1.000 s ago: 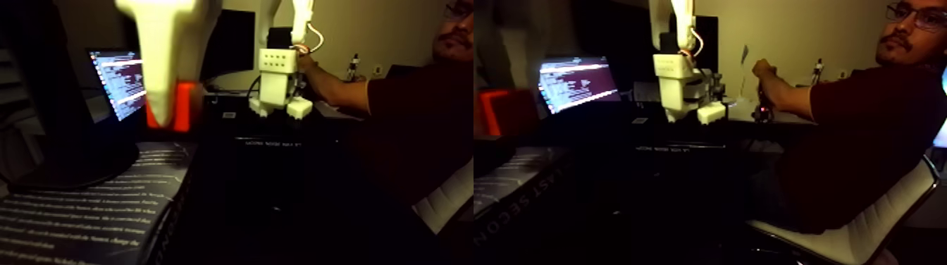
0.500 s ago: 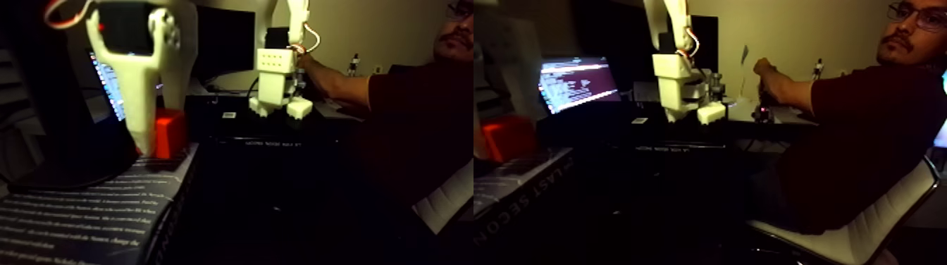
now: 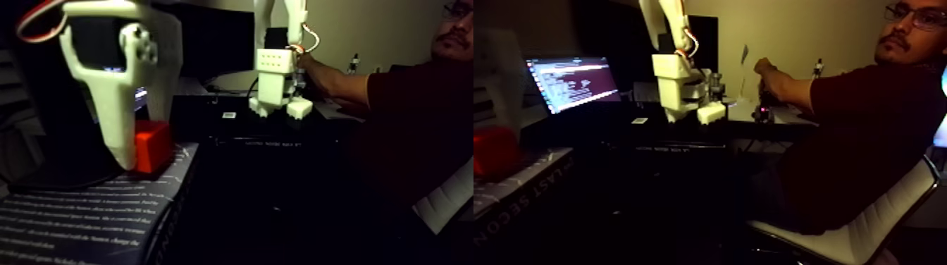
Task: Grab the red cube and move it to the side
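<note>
Hidden or unclear: dark scene, lower middle of both halves of the fixed view nearly black; second finger of the white plastic two-finger gripper (image 3: 134, 158) not made out behind the near finger (image 3: 116, 120); top of the gripper cut off by the upper left edge.
Grip state: cannot tell whether closed on anything; only one white finger clearly seen, its tip low beside the cube.
Task's thing: small bright red-orange cube (image 3: 153, 145), left part of the frame in the left half, resting on a dark printed surface with pale lettering (image 3: 84, 211); again at the far left of the right half, partly cut by the seam.
Cube against claw: just right of the white finger's lower end, seemingly touching it, left face partly covered by that finger.
Around: white arm base and lower joints (image 3: 276, 81) upper centre-left; lit laptop screen (image 3: 572, 83) in the right half, mostly blocked by the gripper in the left half; seated person in a dark red shirt (image 3: 867, 134) at right, hand (image 3: 764, 74) raised by small devices on the desk; white chair back (image 3: 874, 225) lower right.
</note>
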### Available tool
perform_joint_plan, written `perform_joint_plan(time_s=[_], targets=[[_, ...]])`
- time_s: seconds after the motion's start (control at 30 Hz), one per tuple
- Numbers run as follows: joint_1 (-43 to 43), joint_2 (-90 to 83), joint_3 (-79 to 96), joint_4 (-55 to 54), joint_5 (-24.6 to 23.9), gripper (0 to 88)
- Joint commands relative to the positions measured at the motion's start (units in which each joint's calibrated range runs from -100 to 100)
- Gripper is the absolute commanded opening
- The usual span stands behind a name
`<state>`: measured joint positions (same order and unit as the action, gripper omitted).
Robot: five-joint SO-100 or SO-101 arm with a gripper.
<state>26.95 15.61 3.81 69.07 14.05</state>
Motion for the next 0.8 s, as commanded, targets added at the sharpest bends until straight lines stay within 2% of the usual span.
perform_joint_plan(time_s=[0.0,0.13,0.3,0.4,0.77], targets=[[0.61,-0.15,-2.31,0.44,0.11,4.9],[1.03,-0.15,-1.95,0.44,0.11,5.7],[1.53,-0.15,-0.86,0.44,0.38,21.8],[1.78,-0.31,-0.14,0.44,0.43,26.6],[1.86,-0.99,1.31,0.52,1.78,27.6]])
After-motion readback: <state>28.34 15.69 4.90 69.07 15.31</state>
